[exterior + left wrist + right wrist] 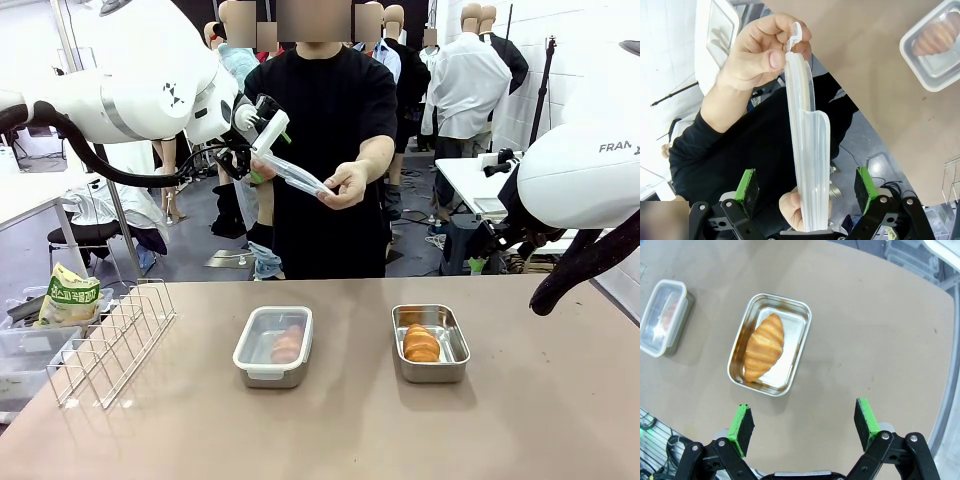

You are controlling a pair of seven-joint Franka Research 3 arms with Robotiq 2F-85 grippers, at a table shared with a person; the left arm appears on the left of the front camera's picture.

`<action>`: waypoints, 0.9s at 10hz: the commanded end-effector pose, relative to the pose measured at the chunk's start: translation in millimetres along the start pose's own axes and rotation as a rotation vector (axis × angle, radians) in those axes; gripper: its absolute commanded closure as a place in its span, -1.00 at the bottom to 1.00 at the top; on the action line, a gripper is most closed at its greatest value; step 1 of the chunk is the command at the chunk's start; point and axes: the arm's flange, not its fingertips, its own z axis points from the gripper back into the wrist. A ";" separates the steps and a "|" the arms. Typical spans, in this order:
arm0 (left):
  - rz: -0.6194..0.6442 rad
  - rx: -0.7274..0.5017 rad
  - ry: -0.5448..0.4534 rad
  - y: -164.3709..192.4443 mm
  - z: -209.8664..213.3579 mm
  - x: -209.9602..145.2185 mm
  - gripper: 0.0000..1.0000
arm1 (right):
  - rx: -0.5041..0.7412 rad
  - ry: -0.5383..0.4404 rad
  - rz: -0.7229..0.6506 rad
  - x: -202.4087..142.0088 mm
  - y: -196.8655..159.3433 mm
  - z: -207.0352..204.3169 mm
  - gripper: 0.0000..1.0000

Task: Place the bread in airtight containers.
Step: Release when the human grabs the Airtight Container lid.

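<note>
Front view: person holds a clear lid point(297, 176) at left gripper point(262, 150), jaws apart around it. Right gripper point(805, 427) hangs apart over the unlidded right tin point(430, 344) with its bread point(420, 343); left tin point(273, 346) is lidded.

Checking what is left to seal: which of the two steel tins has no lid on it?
The tin on the robot's right is uncovered, its roll bare. The left tin wears a clear white-rimmed lid.

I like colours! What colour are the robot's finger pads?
Green pads, clearest in the right wrist view.
</note>
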 end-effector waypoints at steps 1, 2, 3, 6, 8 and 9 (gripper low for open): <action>0.009 -0.001 0.006 -0.4 1.0 -0.5 -1.00 | 0.001 0.002 0.000 -0.5 -0.6 0.3 -1.00; 0.009 -0.001 0.006 -0.4 1.0 -0.5 -1.00 | 0.001 0.002 0.000 -0.5 -0.6 0.3 -1.00; 0.009 -0.001 0.006 -0.4 1.0 -0.5 -1.00 | 0.001 0.002 0.000 -0.5 -0.6 0.3 -1.00; 0.009 -0.001 0.006 -0.4 1.0 -0.5 -1.00 | 0.001 0.002 0.000 -0.5 -0.6 0.3 -1.00; 0.009 -0.001 0.006 -0.4 1.0 -0.5 -1.00 | 0.001 0.002 0.000 -0.5 -0.6 0.3 -1.00; 0.009 -0.001 0.006 -0.4 1.0 -0.5 -1.00 | 0.001 0.002 0.000 -0.5 -0.6 0.3 -1.00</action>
